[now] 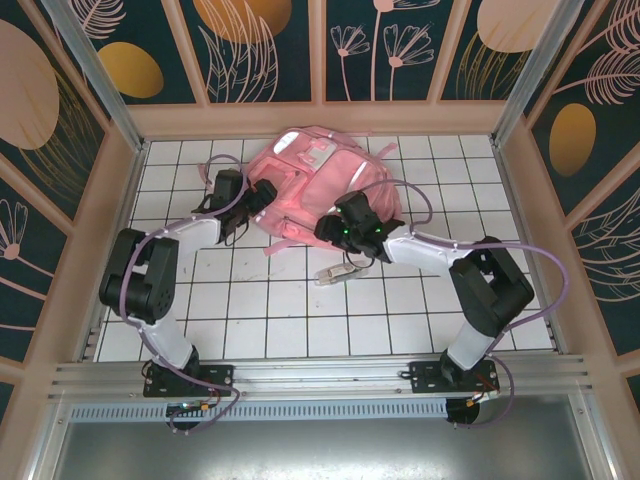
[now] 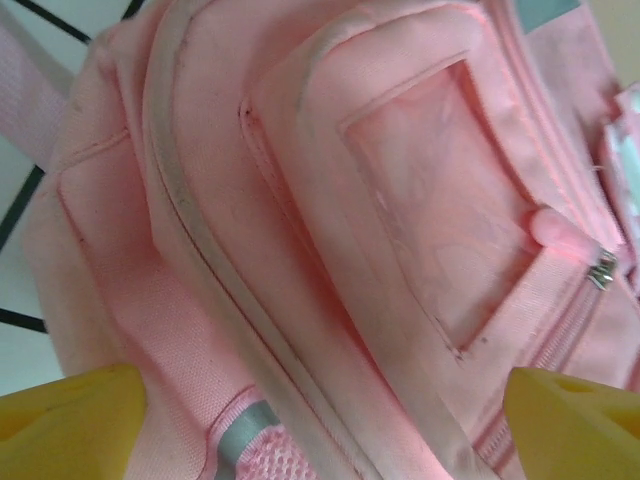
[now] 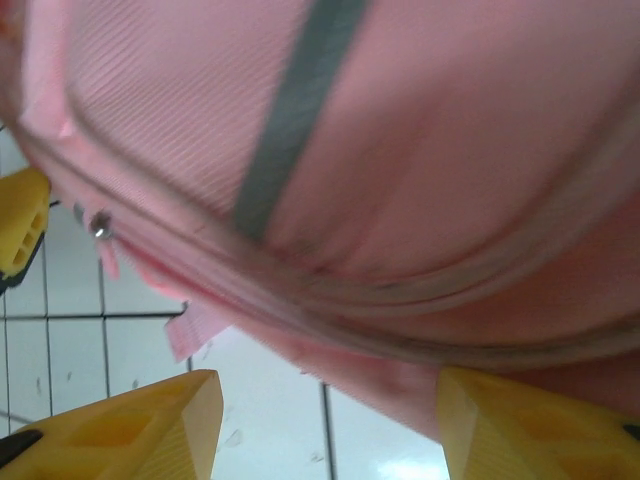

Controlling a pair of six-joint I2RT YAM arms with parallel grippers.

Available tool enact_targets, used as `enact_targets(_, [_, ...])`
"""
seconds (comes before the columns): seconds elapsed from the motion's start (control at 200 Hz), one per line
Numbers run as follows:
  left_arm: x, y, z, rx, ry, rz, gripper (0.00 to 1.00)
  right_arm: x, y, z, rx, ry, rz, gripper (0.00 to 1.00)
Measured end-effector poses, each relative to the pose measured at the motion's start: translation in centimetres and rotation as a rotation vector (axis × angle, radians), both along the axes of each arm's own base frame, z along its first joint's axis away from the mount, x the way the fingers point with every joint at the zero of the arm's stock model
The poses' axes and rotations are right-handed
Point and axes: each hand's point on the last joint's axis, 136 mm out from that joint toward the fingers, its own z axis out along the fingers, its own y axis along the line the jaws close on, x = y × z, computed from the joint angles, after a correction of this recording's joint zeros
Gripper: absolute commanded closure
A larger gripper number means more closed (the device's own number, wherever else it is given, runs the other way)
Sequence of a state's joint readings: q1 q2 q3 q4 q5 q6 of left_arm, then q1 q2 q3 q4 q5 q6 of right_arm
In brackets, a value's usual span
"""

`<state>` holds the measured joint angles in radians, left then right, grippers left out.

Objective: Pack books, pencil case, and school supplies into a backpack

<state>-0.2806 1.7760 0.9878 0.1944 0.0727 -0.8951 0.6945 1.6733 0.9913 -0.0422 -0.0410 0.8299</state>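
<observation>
Yellow fingertips (image 2: 70, 420) of both your open jaws flank the pink backpack (image 2: 300, 200); overhead, a clear box (image 1: 335, 272) lies on the white-tiled tabletop (image 1: 260, 320).

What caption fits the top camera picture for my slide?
Robot's left claw and right claw at a pink backpack on a white tiled table, clear box nearby.

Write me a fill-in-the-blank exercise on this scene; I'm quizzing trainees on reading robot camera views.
1. The backpack lying on the white tiled table is ___ in colour.
2. The narrow transparent box lies on the table nearest the ___ arm.
3. The left gripper, its fingers ___ in colour, is open and holds nothing.
Missing words: pink; right; yellow.
</observation>
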Motion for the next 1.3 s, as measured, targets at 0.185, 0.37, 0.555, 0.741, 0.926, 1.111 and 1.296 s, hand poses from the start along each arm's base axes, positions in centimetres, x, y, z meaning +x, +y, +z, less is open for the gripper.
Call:
enact_targets(0.185, [2.0,-0.8,-2.8,-0.094,0.018,0.038,0.86,1.0,-1.9,-0.9,0.008,0.012,-0.065,0.40])
enact_targets(0.37, [2.9,-2.0,-2.3,-0.194,-0.031,0.031,1.00,2.7,-3.7,-1.1,-0.017,-0.018,-0.101,0.39])
enact_targets(0.555, [-0.7,-2.1,-2.0,-0.309,-0.055,0.051,1.00,5.7,-6.0,-2.8,-0.122,-0.040,-0.087,0.39])
enact_targets(0.741, [-3.5,-3.1,-0.8,-0.374,-0.046,0.094,1.00,9.4,-6.8,-1.3,-0.217,-0.114,-0.074,0.36])
enact_targets(0.926, [-4.1,-4.9,0.3,-0.409,-0.051,0.115,1.00,9.1,-7.9,0.7,-0.269,-0.110,-0.076,0.38])
enact_targets(1.111, [-4.3,-6.4,0.9,-0.450,-0.043,0.101,1.00,5.2,-3.3,5.8,-0.160,-0.155,0.019,0.43])
enact_targets(1.296, [-4.7,-7.4,1.2,-0.479,-0.033,0.092,1.00,0.5,2.7,5.9,-0.008,-0.077,0.146,0.52])
